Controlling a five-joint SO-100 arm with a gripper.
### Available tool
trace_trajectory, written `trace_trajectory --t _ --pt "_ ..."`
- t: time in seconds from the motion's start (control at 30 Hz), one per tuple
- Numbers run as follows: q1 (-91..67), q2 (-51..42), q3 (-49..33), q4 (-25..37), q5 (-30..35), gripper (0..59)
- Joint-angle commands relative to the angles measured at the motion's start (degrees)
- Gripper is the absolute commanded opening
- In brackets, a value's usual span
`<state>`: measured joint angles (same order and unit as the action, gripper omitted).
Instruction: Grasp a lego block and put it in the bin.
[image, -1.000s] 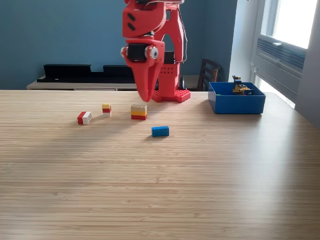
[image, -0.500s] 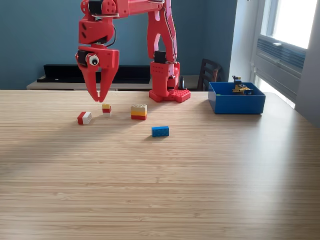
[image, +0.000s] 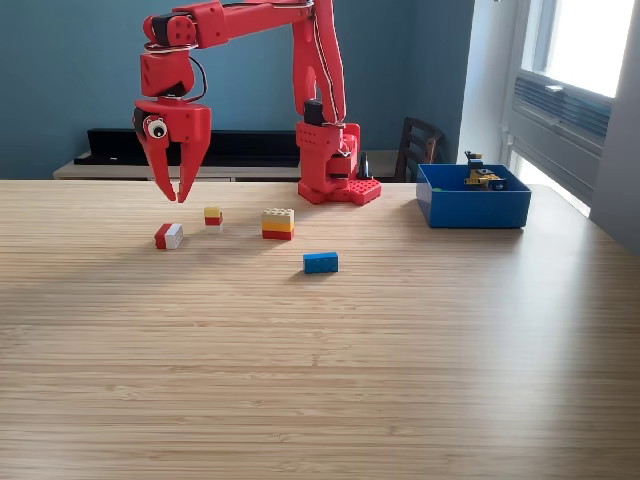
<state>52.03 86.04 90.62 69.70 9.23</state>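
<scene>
One red-white block (image: 168, 236) lay just below my slightly spread, empty gripper (image: 178, 196), toward six o'clock, long axis running three-to-nine.

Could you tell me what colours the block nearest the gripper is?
The block is red and white, seen in the exterior view, below the gripper.

- Far to the exterior view's right of the gripper (image: 178, 198), the bin (image: 472, 208) hides the lower parts of its small, indistinct contents (image: 480, 177).
</scene>
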Motion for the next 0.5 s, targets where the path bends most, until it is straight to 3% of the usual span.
trace_trajectory --t 0.03,0.23,0.5 --pt "1.7 8.2 0.0 -0.2 -1.3 0.2" --pt "1.6 14.7 2.1 1.8 -3.3 12.7" --pt "1.3 21.4 11.7 1.8 -2.6 15.3"
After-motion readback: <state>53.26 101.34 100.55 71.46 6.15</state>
